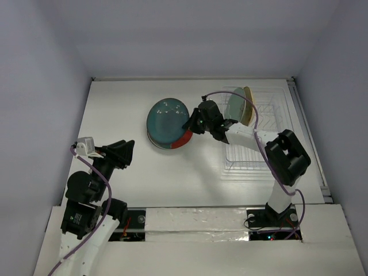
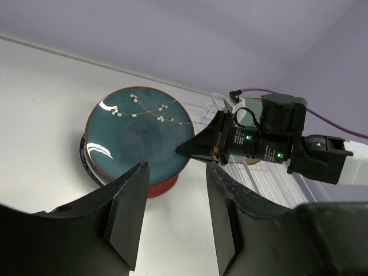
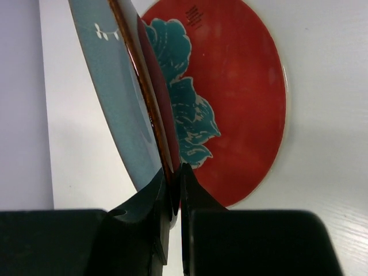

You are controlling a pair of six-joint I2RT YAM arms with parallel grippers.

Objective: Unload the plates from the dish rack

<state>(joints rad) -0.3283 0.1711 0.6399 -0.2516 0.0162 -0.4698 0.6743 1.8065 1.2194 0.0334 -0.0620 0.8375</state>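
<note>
Now the right gripper (image 3: pixel 174 172) pinches one dark teal plate (image 1: pixel 167 122) above one red floral plate (image 3: pixel 241 103). Two racked plates (image 1: pixel 234 106) stand behind it; the left gripper (image 2: pixel 172 190) gapes empty.

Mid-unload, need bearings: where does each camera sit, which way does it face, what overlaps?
Top external: above and behind the bases, looking down on the dish rack and both arms.
Left wrist: on the left arm, facing across the table at the teal plate and right end effector; own fingers show.
Right wrist: looks along its own fingers, clamped on that plate's rim over the red plate.
Shared: all three see the teal plate.
</note>
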